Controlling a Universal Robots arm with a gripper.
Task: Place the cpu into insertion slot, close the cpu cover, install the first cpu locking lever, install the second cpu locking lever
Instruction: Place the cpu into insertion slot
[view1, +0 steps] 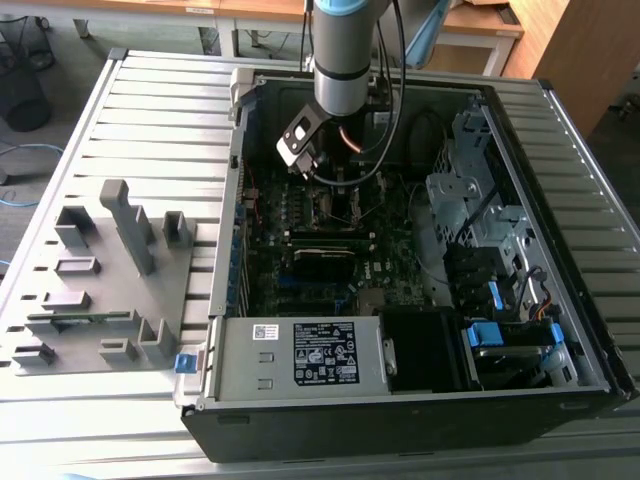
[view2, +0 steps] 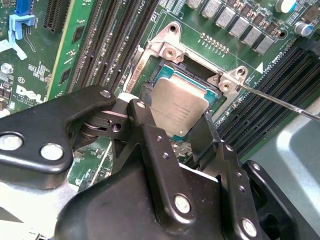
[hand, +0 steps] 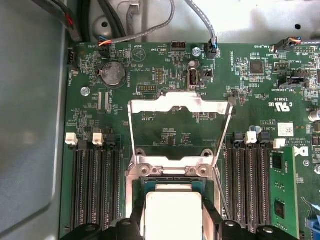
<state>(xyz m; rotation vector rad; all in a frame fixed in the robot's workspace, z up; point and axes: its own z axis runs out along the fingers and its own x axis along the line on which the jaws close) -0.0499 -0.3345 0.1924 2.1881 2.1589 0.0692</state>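
My gripper (view2: 172, 113) hangs low over the insertion slot (view2: 196, 81) inside the open computer case. Its two black fingers (view2: 142, 117) press on opposite edges of the cpu (view2: 180, 102), a silver-topped square sitting in or just above the dark socket; I cannot tell whether it is fully seated. In the first wrist view the cpu (hand: 173, 212) shows bright between the fingers of the gripper (hand: 173, 222). The cpu cover (hand: 180, 102), a thin silver window frame, stands swung open beyond the socket. One thin wire locking lever (view2: 280, 102) sticks out to the side, unlatched. In the exterior view the gripper (view1: 336, 188) is over the board's middle.
Long black memory slots (hand: 95, 190) flank the socket on both sides. Cables (hand: 150, 30) run along the case wall past the board's edge. Drive cages (view1: 480, 210) and the power supply (view1: 300, 355) fill the case. A grey fixture tray (view1: 100, 270) lies on the table at the exterior view's left.
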